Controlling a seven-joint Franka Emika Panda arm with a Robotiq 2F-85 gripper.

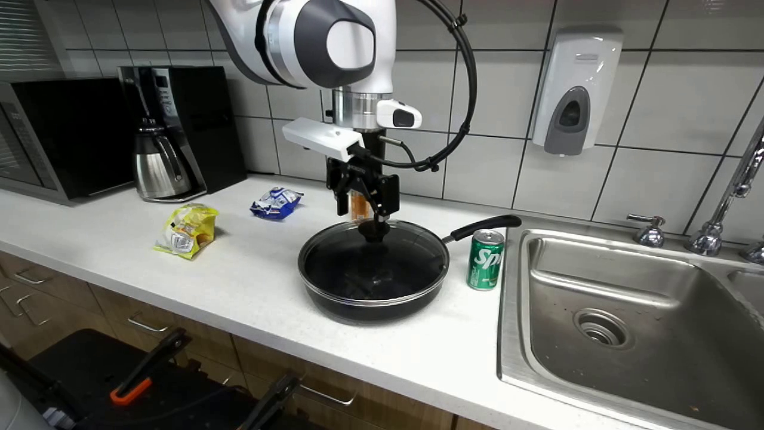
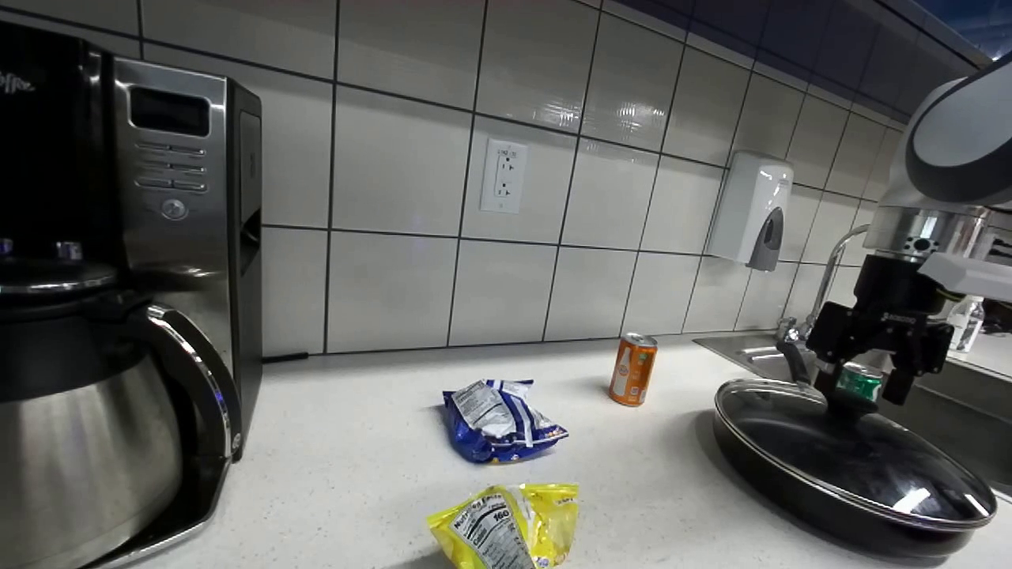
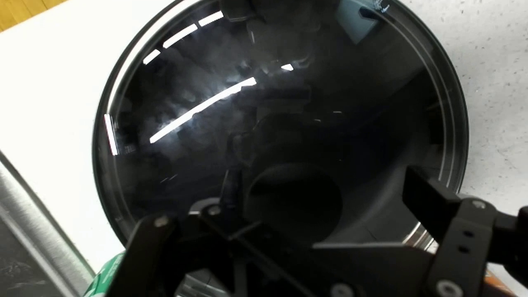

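Low in the wrist view, the empty gripper [image 3: 319, 183] holds its fingers [image 3: 429, 200] wide apart over a black knob [image 3: 295, 202] just below centre, seemingly closer to the finger at frame left, so centring first seems wise, with the glass lid [image 3: 350, 82] filling mid-frame beyond and a green can [image 3: 106, 273] at lower left.

Bright glare streaks across the lid [image 3: 284, 128]

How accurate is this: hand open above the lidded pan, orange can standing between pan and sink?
Wrong can: an exterior view shows the green can standing between pan and sink. The hand is open above the lidded pan, as you say.
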